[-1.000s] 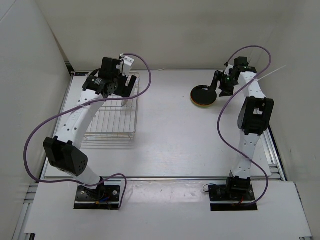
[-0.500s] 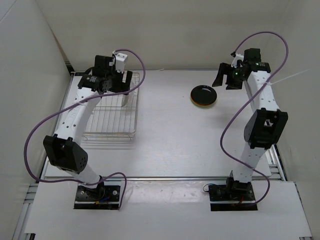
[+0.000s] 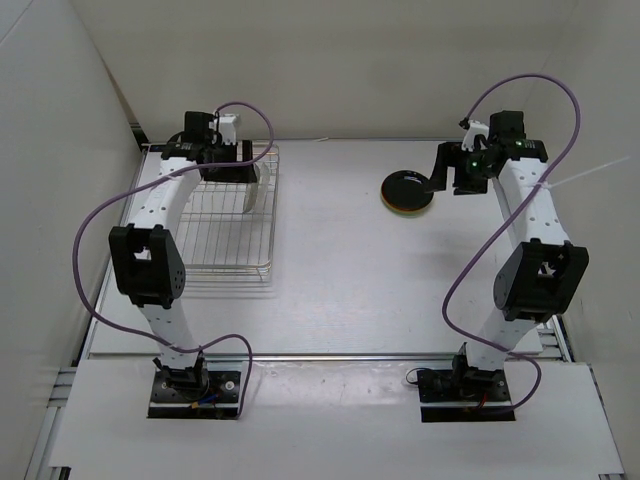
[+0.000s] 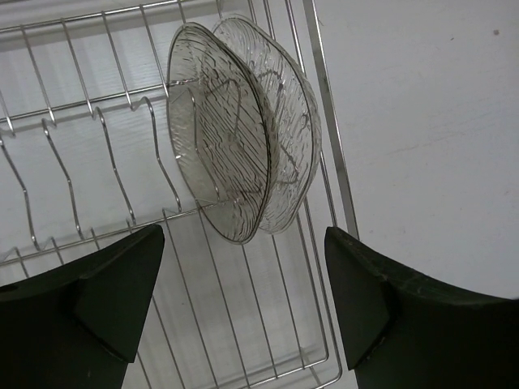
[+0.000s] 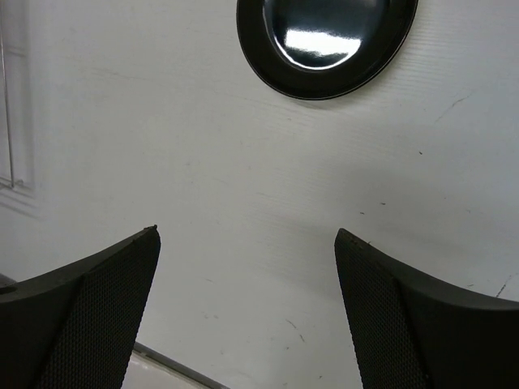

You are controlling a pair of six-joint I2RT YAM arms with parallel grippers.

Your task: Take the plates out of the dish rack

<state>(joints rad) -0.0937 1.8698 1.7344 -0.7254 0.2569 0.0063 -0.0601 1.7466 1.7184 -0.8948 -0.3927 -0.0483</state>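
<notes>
Rim of orange plate point(image 3: 398, 208) barely visible under black plate point(image 3: 407, 187).

The table point(image 3: 330, 270) carries the dish rack point(image 3: 222, 268) and a plate stack point(image 3: 407, 189).

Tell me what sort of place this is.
Probably a robotics lab test cell, not a kitchen: a left arm and right arm bolted to a white table, plain white walls closing it in, with a wire dish rack and a black plate as props.
</notes>
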